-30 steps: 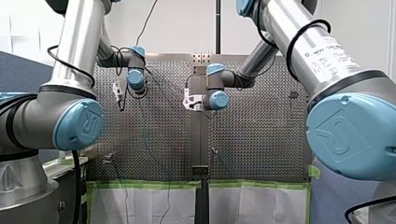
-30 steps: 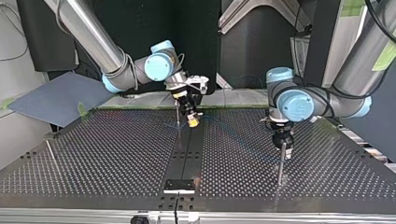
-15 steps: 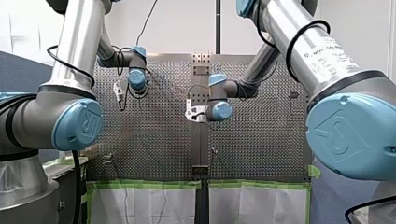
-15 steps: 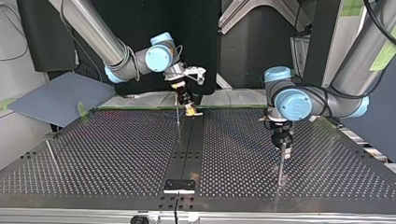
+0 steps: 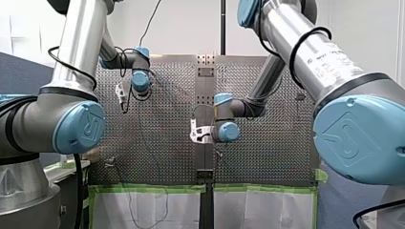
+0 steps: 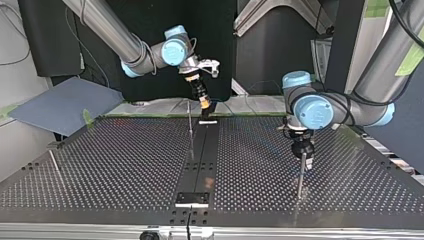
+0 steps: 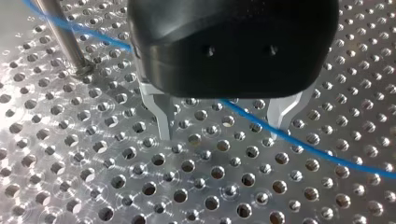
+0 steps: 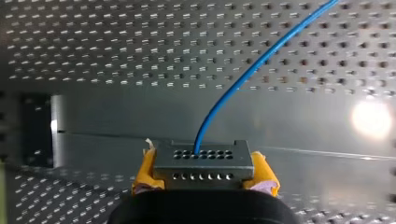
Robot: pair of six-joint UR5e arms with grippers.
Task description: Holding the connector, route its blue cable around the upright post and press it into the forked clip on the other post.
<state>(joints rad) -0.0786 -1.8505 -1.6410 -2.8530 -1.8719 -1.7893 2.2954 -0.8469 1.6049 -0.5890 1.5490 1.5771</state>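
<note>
In the right wrist view my right gripper (image 8: 204, 181) is shut on the grey connector (image 8: 203, 161), whose sides sit against the yellow pads (image 8: 144, 176). The blue cable (image 8: 243, 79) leaves the connector's face and runs off over the perforated plate. In the top view my right gripper (image 6: 203, 104) hangs over the table's far middle, just behind a thin upright post (image 6: 190, 127). My left gripper (image 7: 222, 134) is open, with the blue cable (image 7: 327, 156) passing under its metal fingers (image 7: 163, 119) and a post (image 7: 60, 35) beside it. In the top view my left gripper (image 6: 303, 156) stands just behind another post (image 6: 300, 182).
A third thin post (image 6: 54, 164) stands near the top view's left edge. A dark strip (image 6: 200, 165) runs down the table's middle to a black block (image 6: 192, 199) at the near edge. Green tape (image 5: 148, 188) lines the table's edge in the front view.
My right arm has carried the connector down and towards the far edge in the top view, downward in the front view. My left arm has stayed put.
</note>
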